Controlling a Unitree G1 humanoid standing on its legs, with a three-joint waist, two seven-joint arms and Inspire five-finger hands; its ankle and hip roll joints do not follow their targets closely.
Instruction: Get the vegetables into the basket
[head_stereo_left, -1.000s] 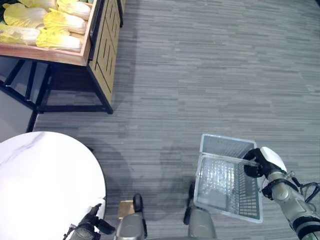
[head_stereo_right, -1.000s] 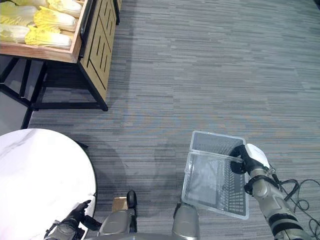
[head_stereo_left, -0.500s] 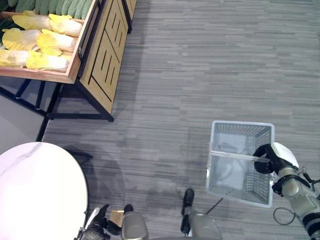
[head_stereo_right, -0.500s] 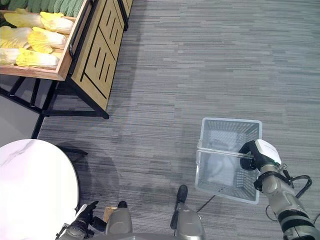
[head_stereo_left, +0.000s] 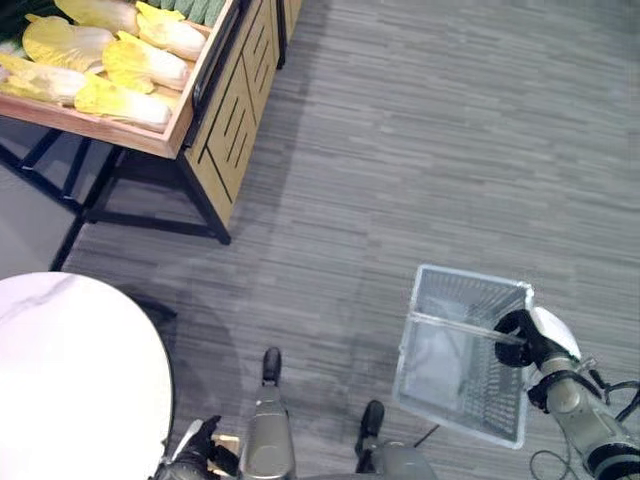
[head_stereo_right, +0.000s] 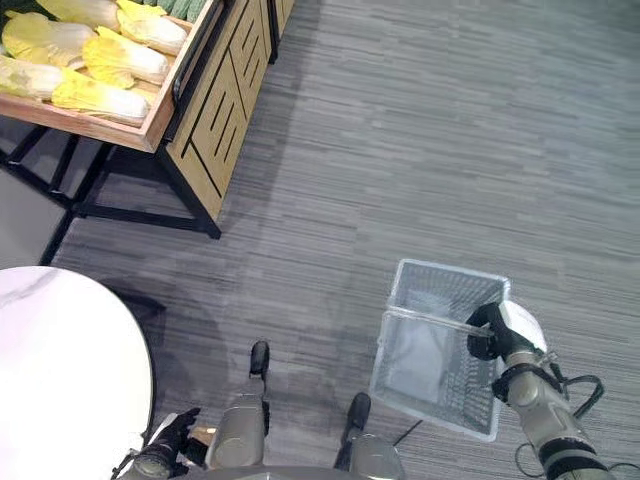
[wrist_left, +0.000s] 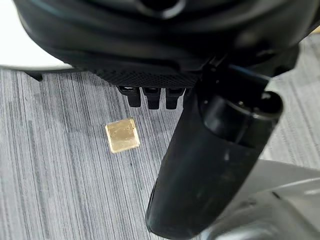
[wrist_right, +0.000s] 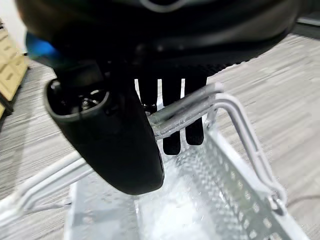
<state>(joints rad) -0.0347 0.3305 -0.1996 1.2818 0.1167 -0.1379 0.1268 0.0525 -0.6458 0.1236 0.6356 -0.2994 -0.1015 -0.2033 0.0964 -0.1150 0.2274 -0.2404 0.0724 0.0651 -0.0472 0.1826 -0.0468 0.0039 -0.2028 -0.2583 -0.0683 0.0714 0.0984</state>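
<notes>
Several pale yellow cabbages (head_stereo_left: 110, 60) lie in a wooden display crate at the upper left. A clear mesh basket (head_stereo_left: 470, 280) hangs at the lower right, above the floor and far from the crate. My right hand (head_stereo_left: 522, 335) is shut on the basket's handle (wrist_right: 185, 112), with its fingers (wrist_right: 172, 135) curled over the bar. I see no vegetables inside the basket. My left hand (head_stereo_left: 195, 452) hangs low at the bottom left, beside the round table, fingers relaxed and holding nothing.
The crate rests on a wooden stand with black metal legs (head_stereo_left: 225, 110). Dark green vegetables (head_stereo_left: 200, 8) lie at its far end. A round white marble table (head_stereo_left: 70, 370) takes the lower left. A small gold square (wrist_left: 122, 135) lies on the grey carpet.
The whole view has shifted, so the camera has moved; the vegetable stand now sits further right in the picture. The basket stays in my right hand, and the left hand still hangs empty.
</notes>
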